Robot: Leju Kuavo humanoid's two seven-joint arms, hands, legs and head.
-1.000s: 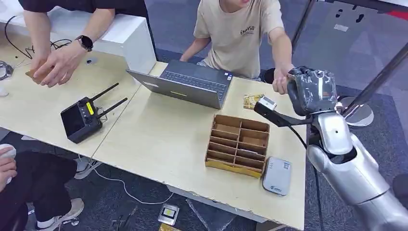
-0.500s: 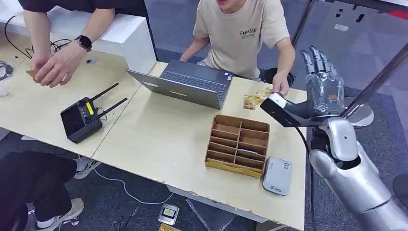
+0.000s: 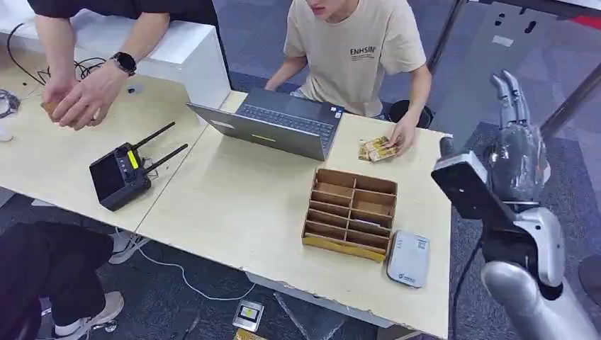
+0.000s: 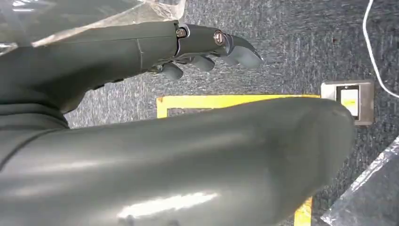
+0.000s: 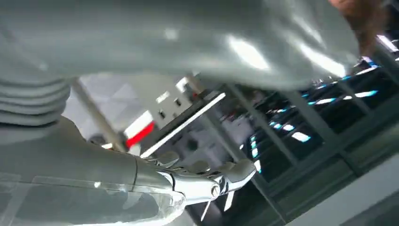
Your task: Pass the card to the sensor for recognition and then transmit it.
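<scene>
At 1 o'clock on table (image 3: 234,205): cards (image 3: 375,149) under person's hand (image 3: 402,138). Judged thin, light, stiff, slippery; pinch at edge. Sensor (image 3: 408,258) at 5 o'clock. Right hand (image 3: 516,152) raised at 3 o'clock, fingers extended, grasping nothing. Left hand (image 4: 141,52) hanging, released.

silver right arm (image 3: 528,283) — grey fingers (image 3: 512,95), clear plastic wrap — black wrist camera (image 3: 464,185).

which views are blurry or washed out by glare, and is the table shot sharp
Head view: table evenly lit and sharp, the divided box crisp; the raised right hand slightly soft under its clear cover. Left wrist view: the near thumb is out of focus with a bright sheen, the left hand and carpet clearer. Right wrist view: soft throughout, ceiling lights flare.
</scene>
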